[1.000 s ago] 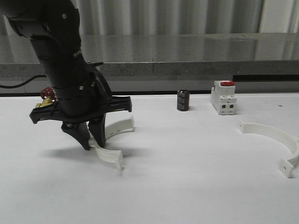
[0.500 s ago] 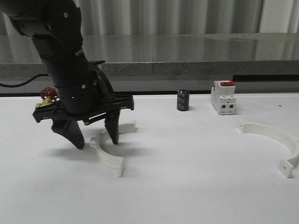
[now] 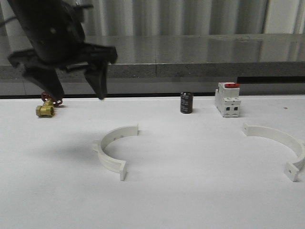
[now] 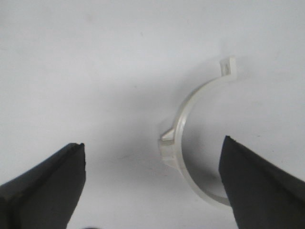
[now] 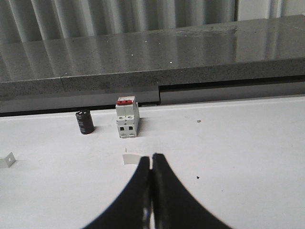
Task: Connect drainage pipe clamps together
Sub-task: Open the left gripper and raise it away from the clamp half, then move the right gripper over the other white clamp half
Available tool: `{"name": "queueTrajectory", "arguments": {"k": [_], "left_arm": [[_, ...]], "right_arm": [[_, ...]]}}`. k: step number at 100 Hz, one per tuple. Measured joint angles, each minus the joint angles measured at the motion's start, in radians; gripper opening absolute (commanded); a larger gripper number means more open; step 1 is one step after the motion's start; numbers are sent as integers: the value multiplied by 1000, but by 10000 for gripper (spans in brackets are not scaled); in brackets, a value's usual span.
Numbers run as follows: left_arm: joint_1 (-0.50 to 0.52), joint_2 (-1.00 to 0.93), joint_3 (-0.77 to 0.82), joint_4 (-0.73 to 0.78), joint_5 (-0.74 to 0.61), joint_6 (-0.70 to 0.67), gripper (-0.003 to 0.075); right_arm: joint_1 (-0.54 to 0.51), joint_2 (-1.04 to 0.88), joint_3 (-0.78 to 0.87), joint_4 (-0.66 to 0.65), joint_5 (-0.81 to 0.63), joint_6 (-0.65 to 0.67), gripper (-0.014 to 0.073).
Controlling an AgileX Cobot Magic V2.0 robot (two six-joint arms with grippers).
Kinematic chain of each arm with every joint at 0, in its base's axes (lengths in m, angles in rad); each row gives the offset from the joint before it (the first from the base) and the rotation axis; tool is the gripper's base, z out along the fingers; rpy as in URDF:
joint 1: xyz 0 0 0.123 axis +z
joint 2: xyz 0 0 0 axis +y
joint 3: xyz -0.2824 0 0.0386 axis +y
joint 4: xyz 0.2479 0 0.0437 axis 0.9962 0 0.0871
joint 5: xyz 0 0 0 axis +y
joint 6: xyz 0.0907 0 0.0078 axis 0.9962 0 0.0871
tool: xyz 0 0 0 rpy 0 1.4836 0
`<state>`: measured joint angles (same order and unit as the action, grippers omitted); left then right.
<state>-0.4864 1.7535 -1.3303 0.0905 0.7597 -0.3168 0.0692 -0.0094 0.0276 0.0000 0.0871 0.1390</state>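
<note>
In the front view the left gripper (image 3: 71, 90) hangs high above the table (image 3: 190, 191), its two dark fingers (image 3: 98, 81) spread wide with nothing between them. The left clamp (image 3: 113, 150) lies flat on the table below the gripper and a little to its right, well apart from the fingertips, its open side turned to the right and its tabbed ends at the far and near tips of the arc. The right clamp (image 3: 281, 145) lies flat near the right edge of the table, well apart from the left one, its arc bowed away from the robot. Between them, toward the back, stand a black cylinder (image 3: 186, 102) and, to its right, a white switch (image 3: 227, 99) with a red top. A brass fitting (image 3: 45, 110) sits at the back left, under the gripper. In the left wrist view the left gripper (image 4: 152, 186) is released, and the left clamp (image 4: 190, 143) lies on the table between the fingers, closer to one of them and touching neither. In the right wrist view the right gripper (image 5: 151, 164) is clenched, its fingers pressed together on nothing. The tab of the right clamp (image 5: 133, 158) shows just beyond the fingertips. Farther back stand the switch (image 5: 127, 118) and the cylinder (image 5: 85, 122), and a small end of the left clamp (image 5: 6, 160) shows at the picture's edge.
</note>
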Motion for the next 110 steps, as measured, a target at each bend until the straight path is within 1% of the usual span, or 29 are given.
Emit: {"name": "queueTrajectory", "arguments": {"k": [12,28,38,50,58,70,82,103,110], "left_arm": [[73,-148,3,11,14,71,566],[195,-364,30,22,33,137,566],[267,-514,86,28,39,172,566],[319,-663,194,27,38,190,566],[334,-753,289,27,13,191,566],[339,-902,451,27,-60,191,566],[339,-1065,595,18,-90,191,566],[339,-1254,753,15,-101,191,560],[339,-1297,784,15,-105,191,517]], "right_arm": [[0,0,0,0,0,0,-67],[0,0,0,0,0,0,-67],[0,0,0,0,0,0,-67],[0,0,0,0,0,0,-67],[0,0,0,0,0,0,-67],[0,0,0,0,0,0,-67],[0,0,0,0,0,0,-67],[0,0,0,0,0,0,-67],[0,0,0,0,0,0,-67]]}}
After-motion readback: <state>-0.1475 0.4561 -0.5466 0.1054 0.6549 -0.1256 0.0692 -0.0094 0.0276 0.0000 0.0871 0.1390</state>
